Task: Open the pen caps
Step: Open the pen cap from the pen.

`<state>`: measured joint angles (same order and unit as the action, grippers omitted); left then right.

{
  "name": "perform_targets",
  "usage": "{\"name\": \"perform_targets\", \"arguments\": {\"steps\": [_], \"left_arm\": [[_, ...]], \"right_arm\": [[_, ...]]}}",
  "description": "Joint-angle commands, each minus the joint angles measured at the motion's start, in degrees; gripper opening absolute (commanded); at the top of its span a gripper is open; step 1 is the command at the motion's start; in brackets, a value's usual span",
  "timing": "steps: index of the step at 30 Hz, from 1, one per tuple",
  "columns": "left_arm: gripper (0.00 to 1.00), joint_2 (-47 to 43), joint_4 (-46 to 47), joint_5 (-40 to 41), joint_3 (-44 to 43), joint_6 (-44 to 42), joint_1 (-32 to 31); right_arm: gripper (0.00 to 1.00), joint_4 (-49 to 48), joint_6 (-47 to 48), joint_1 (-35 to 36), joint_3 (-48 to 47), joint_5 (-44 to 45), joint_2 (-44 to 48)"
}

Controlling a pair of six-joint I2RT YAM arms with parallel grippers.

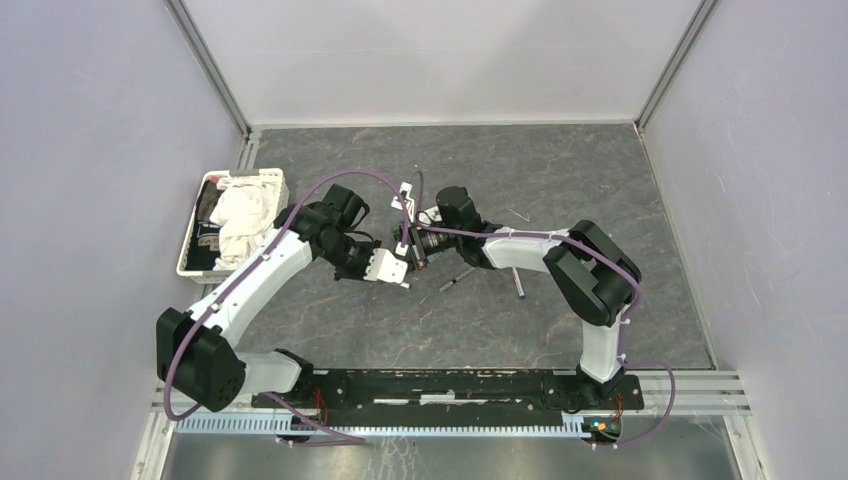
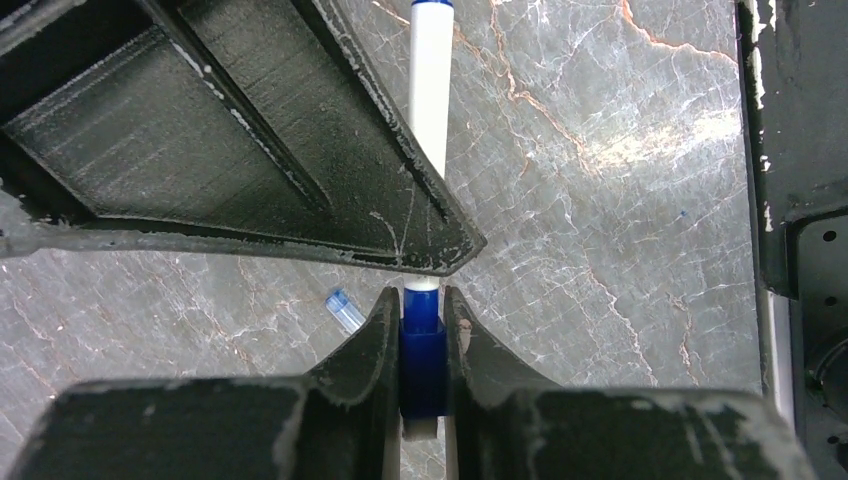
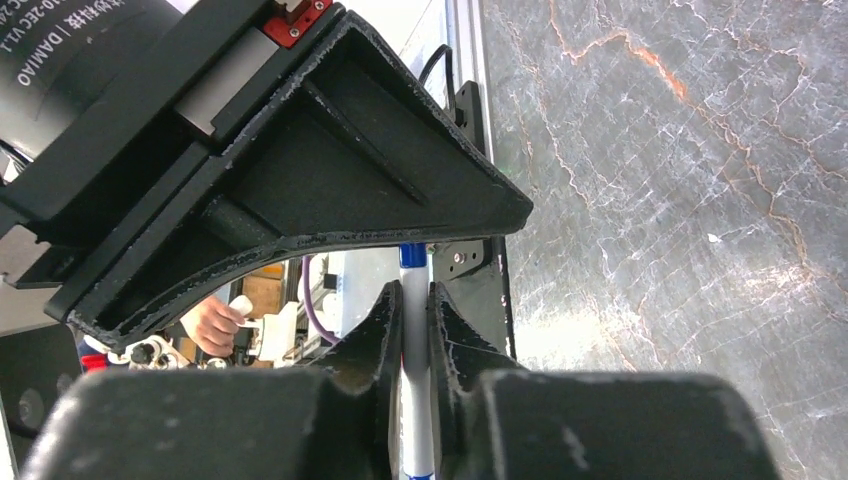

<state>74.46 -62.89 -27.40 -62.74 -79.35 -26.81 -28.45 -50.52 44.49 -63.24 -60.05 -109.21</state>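
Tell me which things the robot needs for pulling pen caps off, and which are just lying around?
For the job: pen, blue cap, left gripper, right gripper, loose cap, spare pen, second spare pen.
Just lying about: basket, cloth.

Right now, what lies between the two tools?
One pen bridges them: left tool clamps its blue cap, right tool its white barrel. Both wrist views show it.
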Motion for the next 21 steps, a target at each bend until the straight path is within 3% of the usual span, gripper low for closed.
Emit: {"name": "perform_targets", "arguments": {"steps": [1,3,8,15,21], "left_arm": [[0.02,-0.2,3.3,-1.0,-1.4,1.5,-0.4],[0.02,-0.3,3.4,-0.6,-1.4,1.8,-0.4],[0.02,-0.3,4.7,3.3,-1.0,1.9,-0.3],[0.02,0.5,7.7,12.6,0.7,-2.7,2.3],[0.02,3.4,8.7,13.1,-1.7,-6.4,8.8]], "right_arm": [[0.08,-6.8,-2.6,1.2,-0.3,-1.7,0.6],[0.0,-6.8,-2.3,1.2,0.5,-2.2,1.0],[0.0,-0.8,3.5,-0.6,4.5,-2.3,4.0],[0.0,37.6,33.9,-4.3,5.2,5.7,10.1],[0.0,41.5,37.4,-6.9,12.5,9.2,16.2]]}}
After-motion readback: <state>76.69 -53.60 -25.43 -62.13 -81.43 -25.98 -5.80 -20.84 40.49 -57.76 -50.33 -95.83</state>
